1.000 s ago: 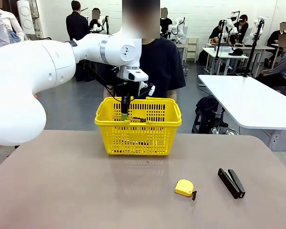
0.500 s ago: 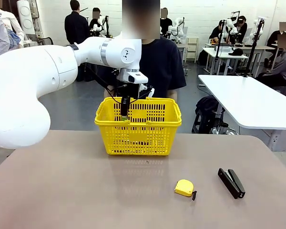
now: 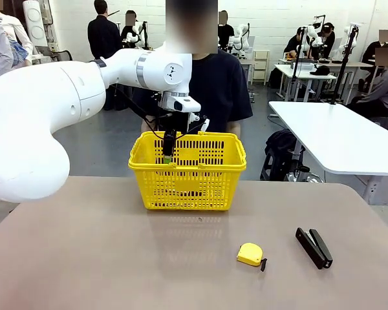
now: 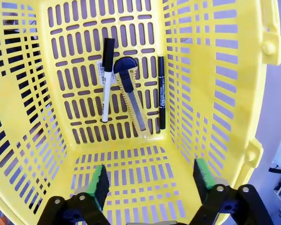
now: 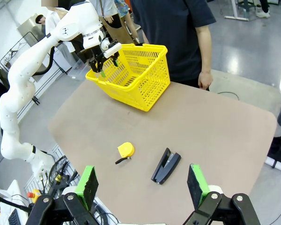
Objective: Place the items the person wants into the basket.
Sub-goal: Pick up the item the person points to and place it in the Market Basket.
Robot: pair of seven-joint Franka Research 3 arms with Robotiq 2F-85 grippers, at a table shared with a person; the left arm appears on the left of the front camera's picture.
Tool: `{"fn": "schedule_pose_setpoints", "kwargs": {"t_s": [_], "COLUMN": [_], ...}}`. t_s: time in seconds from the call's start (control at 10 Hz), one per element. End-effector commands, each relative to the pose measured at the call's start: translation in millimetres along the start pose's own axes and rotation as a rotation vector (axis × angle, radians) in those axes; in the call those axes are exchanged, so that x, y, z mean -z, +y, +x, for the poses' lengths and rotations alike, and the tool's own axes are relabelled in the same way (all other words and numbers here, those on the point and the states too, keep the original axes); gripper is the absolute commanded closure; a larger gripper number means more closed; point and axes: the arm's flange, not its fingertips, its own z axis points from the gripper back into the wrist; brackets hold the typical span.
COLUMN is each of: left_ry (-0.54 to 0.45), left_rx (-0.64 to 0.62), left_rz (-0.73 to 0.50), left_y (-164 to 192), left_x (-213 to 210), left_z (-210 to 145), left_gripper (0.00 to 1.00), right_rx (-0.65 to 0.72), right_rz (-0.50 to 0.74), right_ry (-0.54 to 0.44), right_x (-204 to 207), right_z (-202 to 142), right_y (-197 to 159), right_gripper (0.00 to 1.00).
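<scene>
Left tool (image 4: pixel 150 180) is now spread apart and empty over the basket (image 3: pixel 187 169), at the same height as a second ago. Marker (image 4: pixel 106 79), knife (image 4: pixel 129 91) and pen (image 4: pixel 161 92) are seen on its floor. Right tool (image 5: pixel 143 185) is held open above the tabletop (image 5: pixel 215 136). Task is judged complete.

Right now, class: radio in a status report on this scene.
Left end effector open over basket; right end effector open, empty. Marker, knife, pen on basket floor. No obstruction seen.

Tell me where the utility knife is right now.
In the left wrist view, the yellow-and-black utility knife lies flat on the floor of the yellow basket, between the black-and-white marker and the thin black pen.
</scene>
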Motion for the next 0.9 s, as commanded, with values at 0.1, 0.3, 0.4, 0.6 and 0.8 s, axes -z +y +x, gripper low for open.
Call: {"fn": "schedule_pose_setpoints", "kwargs": {"t_s": [0.1,0.3,0.4,0.6,0.8], "left_ry": [0.009,-0.002,0.000,-0.035,-0.084], "left_rx": [-0.012,-0.018,-0.031,-0.064,-0.043], "left_rz": [-0.011,-0.015,-0.035,-0.031,-0.025], "left_y": [24.1,21.0,9.1,-28.6,-79.0], "left_x": [-19.0,-21.7,-32.2,-59.2,-85.5], "left_z": [13.8,13.1,8.7,-16.0,-54.7], "left_gripper": [0.00,0.00,0.00,0.00,0.00], "right_rx": [-0.015,-0.015,-0.015,-0.015,-0.015], "right_rz": [0.018,0.018,0.018,0.018,0.018], "right_ry": [-0.023,-0.023,-0.023,-0.023,-0.023], "right_x": [1.1,1.1,1.1,1.1,1.1], "right_z": [0.7,0.7,0.7,0.7,0.7], "right_y": [-1.8,-1.8,-1.8,-1.8,-1.8], "right_gripper": [0.00,0.00,0.00,0.00,0.00]}}
